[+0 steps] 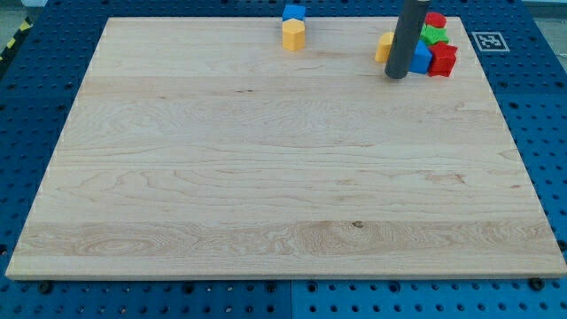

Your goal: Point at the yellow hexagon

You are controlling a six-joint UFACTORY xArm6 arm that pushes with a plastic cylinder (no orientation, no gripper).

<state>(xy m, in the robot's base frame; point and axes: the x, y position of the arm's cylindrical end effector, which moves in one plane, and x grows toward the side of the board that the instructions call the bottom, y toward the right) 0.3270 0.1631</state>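
Observation:
A yellow hexagon block sits near the top edge of the wooden board, a little right of the middle, with a blue block just above it. My tip rests on the board to the right of the hexagon, well apart from it. The dark rod stands in front of a cluster: a yellow block pokes out on the rod's left, and a blue block, a green block and two red blocks lie on its right.
The wooden board lies on a blue perforated table. A black-and-white marker tag sits off the board's top right corner.

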